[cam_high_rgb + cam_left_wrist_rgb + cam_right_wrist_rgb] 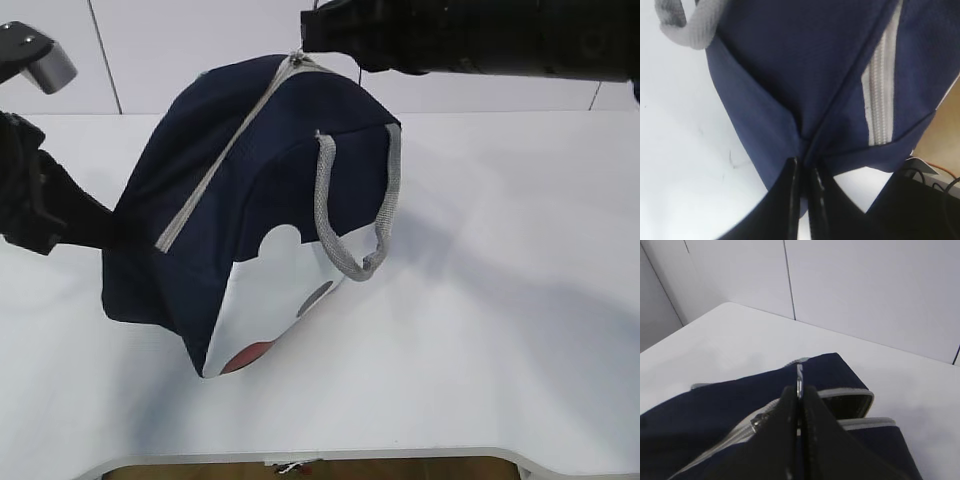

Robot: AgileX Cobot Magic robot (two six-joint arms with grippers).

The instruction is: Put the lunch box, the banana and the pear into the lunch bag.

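The lunch bag [250,200] is seen tilted at the centre of the exterior frame, one lower corner clear of the white counter [480,330], its grey zipper [225,160] running diagonally and a grey handle [350,200] hanging at its right side. A fold of navy fabric at the bag's left end is pinched by the closed fingers of the left gripper [805,175]. The metal zipper pull [799,380] at the top of the bag is clamped between the shut fingers of the right gripper [799,395].

In the exterior view the left gripper [112,232] is showing at the left edge, and the top edge is cutting off the right arm [470,35]. The bag's inside is showing in the right wrist view. In the left wrist view the frame is cropping the grey handle [687,25].
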